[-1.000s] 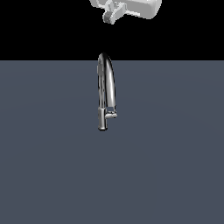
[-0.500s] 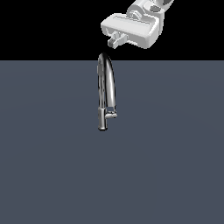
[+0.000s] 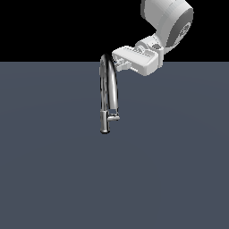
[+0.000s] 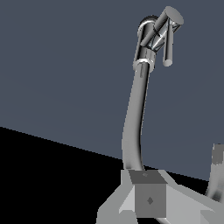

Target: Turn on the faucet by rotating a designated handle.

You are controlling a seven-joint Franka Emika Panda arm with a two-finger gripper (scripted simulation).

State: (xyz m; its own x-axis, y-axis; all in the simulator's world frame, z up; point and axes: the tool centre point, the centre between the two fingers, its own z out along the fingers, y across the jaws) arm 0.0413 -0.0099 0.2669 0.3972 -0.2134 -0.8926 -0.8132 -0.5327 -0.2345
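The chrome faucet [image 3: 109, 91] stands on the dark grey surface, its tall arched spout rising from a short cylindrical base. The handle [image 3: 114, 118], a short chrome stub, sticks out from the lower body toward the exterior view's right. My gripper [image 3: 119, 62] sits at the top of the spout's arch, far above the handle. In the wrist view the spout [image 4: 136, 113] runs away to the base and the handle [image 4: 168, 43]. The gripper [image 4: 181, 177] is open and empty. One of its fingers [image 4: 148, 197] lies over the near end of the spout.
The flat dark grey surface [image 3: 53, 170] spreads around the faucet. The white arm [image 3: 167, 20] reaches in from the exterior view's upper right. A black background lies behind the surface's far edge.
The gripper has come down from the top of the exterior view to the top of the spout's arch. The faucet and its handle have not moved.
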